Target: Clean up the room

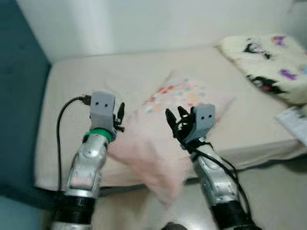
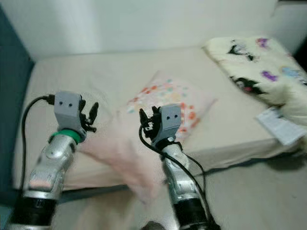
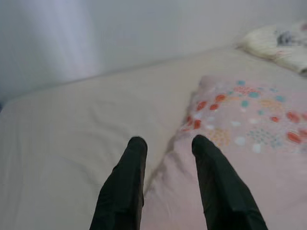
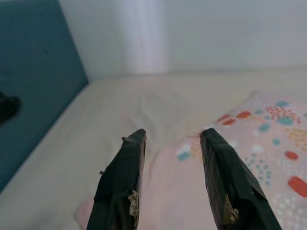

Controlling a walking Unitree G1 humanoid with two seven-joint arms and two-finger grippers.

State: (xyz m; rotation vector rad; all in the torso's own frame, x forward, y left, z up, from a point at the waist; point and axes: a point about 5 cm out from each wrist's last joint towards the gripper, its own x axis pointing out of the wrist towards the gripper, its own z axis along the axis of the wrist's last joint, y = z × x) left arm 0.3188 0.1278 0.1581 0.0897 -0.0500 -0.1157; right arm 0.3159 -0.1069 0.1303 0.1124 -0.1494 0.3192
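A pink pillow (image 1: 177, 96) with coloured dots lies across the beige bed (image 1: 96, 76). Its near end hangs blurred over the bed's front edge between my arms. My left gripper (image 1: 120, 116) hovers open above the pillow's left edge, its fingers (image 3: 132, 163) spread over the seam where pillow (image 3: 240, 124) meets sheet. My right gripper (image 1: 175, 116) is open too, held well above the pillow's middle (image 4: 268, 143), with nothing between its fingers (image 4: 127, 163).
A cream blanket (image 1: 273, 62) with cartoon prints is bunched at the bed's far right. White paper (image 1: 295, 122) lies near the right edge. A teal headboard (image 1: 19, 96) bounds the left, a white wall the back. Pale floor (image 1: 278, 191) runs along the front.
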